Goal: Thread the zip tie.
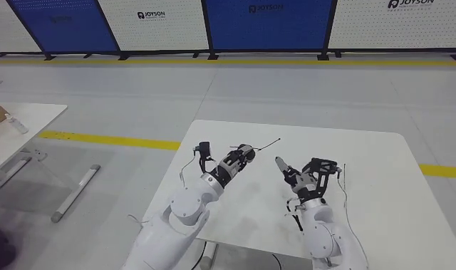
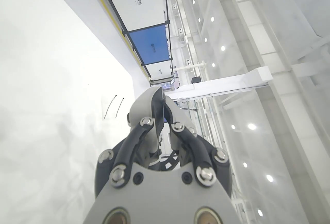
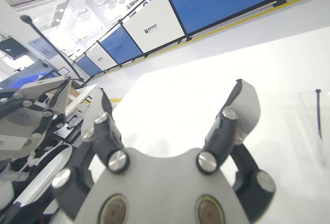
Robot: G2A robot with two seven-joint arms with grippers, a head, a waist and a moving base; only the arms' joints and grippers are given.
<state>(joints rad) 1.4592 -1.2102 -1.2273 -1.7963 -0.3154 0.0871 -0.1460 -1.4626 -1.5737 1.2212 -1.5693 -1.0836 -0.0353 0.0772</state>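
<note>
Panels (image 1: 271,17): blue and white, each carrying a printed logo, beyond table.
Table (image 1: 385,199): white.
Left claw (image 2: 163,104): over table, clamped on tie.
Right claw (image 3: 170,91): over table, spread wide.
Tie (image 1: 265,144): tail in left claw, long axis running out from its tips, head toward table's far edge.
Spare tie (image 3: 319,111): flat on table.

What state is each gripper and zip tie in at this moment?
Left gripper: shut on the black plastic zip tie.
Held black plastic zip tie: bent just beyond the fingertips, threaded through a head there.
Right gripper: open, empty.
Second black zip tie: lying loose on the white table.
</note>
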